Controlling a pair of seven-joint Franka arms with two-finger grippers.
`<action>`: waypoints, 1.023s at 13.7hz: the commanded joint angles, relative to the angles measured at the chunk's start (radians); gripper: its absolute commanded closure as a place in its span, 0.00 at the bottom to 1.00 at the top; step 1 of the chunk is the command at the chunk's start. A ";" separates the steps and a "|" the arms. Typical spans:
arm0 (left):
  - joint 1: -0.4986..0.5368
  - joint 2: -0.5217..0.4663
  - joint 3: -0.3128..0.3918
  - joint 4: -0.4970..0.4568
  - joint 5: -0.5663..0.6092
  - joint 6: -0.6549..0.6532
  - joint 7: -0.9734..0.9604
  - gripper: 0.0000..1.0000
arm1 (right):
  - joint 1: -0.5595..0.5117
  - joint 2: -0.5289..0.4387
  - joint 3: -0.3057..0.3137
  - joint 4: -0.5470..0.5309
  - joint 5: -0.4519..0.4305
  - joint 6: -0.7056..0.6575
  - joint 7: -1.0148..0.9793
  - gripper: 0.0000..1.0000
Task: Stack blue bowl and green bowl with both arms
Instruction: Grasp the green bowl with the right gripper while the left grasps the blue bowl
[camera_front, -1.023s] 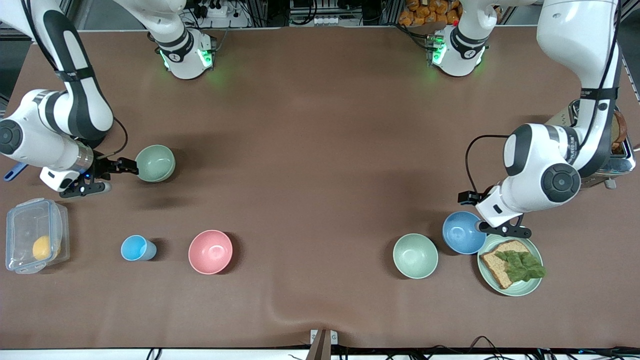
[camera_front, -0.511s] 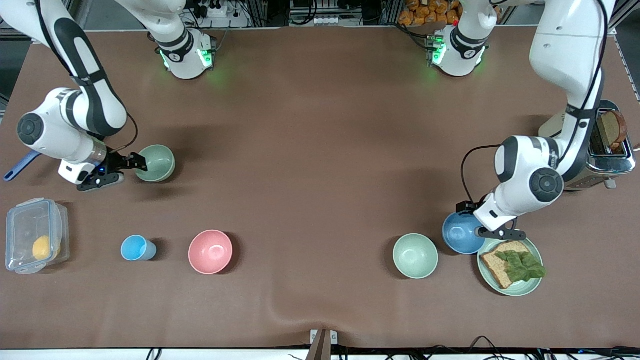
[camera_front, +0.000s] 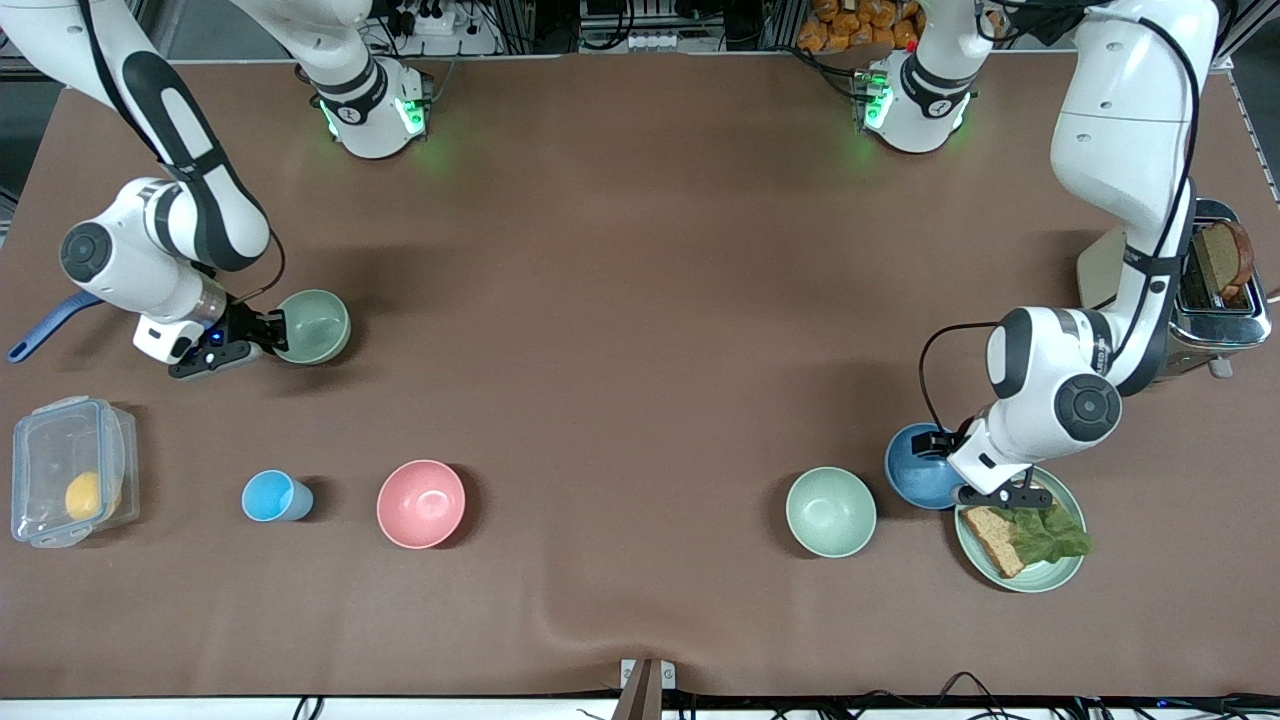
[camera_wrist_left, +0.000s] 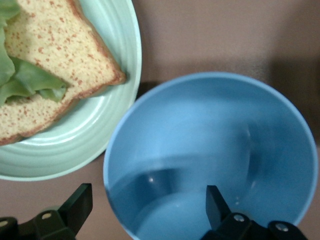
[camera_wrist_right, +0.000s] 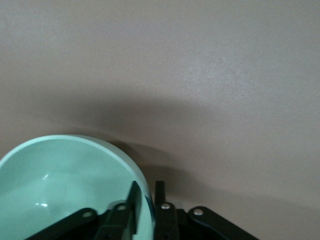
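Observation:
The green bowl (camera_front: 315, 325) stands toward the right arm's end of the table. My right gripper (camera_front: 272, 336) is shut on its rim, one finger inside and one outside, as the right wrist view shows (camera_wrist_right: 146, 197) with the bowl (camera_wrist_right: 65, 180) beside it. The blue bowl (camera_front: 918, 466) stands toward the left arm's end, touching the green plate. My left gripper (camera_front: 957, 478) is low over its rim on the plate's side. In the left wrist view it (camera_wrist_left: 147, 205) is open, straddling the rim of the blue bowl (camera_wrist_left: 210, 125), one finger inside and one outside.
A green plate (camera_front: 1045, 575) with bread and lettuce lies beside the blue bowl. A paler mint-green bowl (camera_front: 830, 511), a pink bowl (camera_front: 421, 503), a light-blue cup (camera_front: 272, 496) and a clear box (camera_front: 70, 470) stand nearer the camera. A toaster (camera_front: 1215, 290) stands at the left arm's end.
My right gripper moved in and closed on the green bowl's rim. My left gripper came down onto the blue bowl's rim by the plate. Neither bowl has moved.

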 joint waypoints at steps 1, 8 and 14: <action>0.016 0.012 -0.001 0.032 0.002 -0.026 -0.018 0.00 | -0.017 -0.022 0.017 -0.012 0.018 0.008 -0.034 1.00; 0.045 0.009 -0.002 0.042 -0.009 -0.024 -0.020 0.00 | 0.159 -0.153 0.025 0.006 0.139 -0.232 0.235 1.00; 0.045 0.007 -0.002 0.042 -0.072 -0.020 -0.032 1.00 | 0.428 -0.207 0.026 0.012 0.165 -0.259 0.655 1.00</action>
